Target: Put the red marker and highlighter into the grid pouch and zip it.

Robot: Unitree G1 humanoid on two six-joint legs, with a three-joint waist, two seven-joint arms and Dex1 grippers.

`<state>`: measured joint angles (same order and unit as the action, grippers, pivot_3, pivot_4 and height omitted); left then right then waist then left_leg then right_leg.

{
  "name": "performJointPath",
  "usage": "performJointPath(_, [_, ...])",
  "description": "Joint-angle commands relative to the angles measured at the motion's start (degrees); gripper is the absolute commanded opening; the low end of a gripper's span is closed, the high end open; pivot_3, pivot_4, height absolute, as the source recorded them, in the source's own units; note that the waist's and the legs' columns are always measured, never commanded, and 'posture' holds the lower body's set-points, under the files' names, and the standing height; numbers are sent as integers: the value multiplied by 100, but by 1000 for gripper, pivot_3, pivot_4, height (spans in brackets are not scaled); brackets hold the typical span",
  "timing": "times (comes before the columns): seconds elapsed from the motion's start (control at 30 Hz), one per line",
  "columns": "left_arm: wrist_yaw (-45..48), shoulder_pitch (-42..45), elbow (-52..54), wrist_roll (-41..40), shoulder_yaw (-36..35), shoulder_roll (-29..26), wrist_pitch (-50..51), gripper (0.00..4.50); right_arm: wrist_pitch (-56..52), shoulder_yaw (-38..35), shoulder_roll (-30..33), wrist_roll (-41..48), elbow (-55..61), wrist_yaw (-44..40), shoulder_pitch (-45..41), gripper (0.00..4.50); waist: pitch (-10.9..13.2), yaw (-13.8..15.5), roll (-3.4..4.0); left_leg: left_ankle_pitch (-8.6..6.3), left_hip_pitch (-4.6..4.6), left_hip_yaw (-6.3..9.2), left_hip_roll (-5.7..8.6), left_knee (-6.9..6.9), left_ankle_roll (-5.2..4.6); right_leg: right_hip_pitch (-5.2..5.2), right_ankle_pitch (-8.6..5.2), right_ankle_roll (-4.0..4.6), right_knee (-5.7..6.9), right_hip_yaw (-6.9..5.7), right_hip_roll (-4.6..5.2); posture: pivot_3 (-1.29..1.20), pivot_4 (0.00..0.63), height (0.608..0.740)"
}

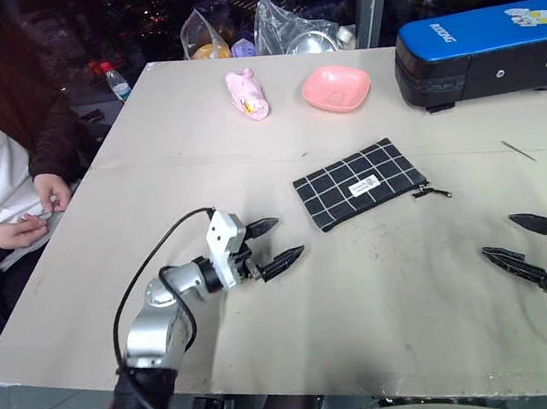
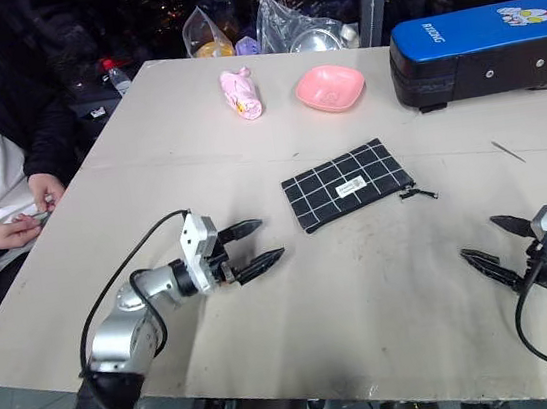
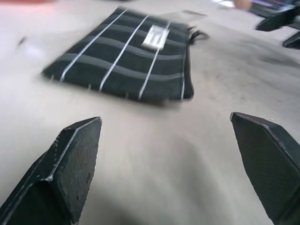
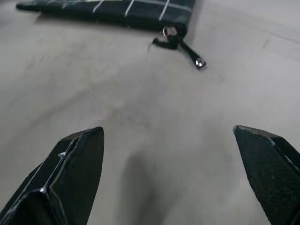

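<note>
Left eye view | grid pouch (image 1: 360, 183) between both grippers (untouched, flat)

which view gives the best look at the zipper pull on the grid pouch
The right wrist view: the zipper pull lies close and unobstructed at the grid pouch corner. Both eye views show it small at the pouch's right corner; the left wrist view shows it blurred at the far edge.

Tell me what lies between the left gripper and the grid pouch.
Nothing: in the left wrist view, bare table runs from the open left gripper to the grid pouch.
</note>
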<state>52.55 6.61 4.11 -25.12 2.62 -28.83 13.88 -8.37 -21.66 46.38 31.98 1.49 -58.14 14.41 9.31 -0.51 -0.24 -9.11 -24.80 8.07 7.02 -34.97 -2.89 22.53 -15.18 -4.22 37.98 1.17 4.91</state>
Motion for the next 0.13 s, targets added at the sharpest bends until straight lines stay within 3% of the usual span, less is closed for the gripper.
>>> performJointPath(0.03, [-390, -357, 886, 194, 5, -17, 49, 4474, 248, -126, -11, 136, -576, -550, -463, 4500, -1, -7, 2, -1, 2, -3, 0, 0, 2, -1, 0, 1, 0, 6, 1, 0, 150, 740])
performJointPath(0.13, [-393, -599, 1214, 227, 59, -86, 111, 4474, 353, -52, -77, 28, -941, -785, -673, 4500, -1, 3, 1, -2, 2, -7, 0, 1, 3, -1, -1, 2, -1, 8, 2, 0, 150, 740])
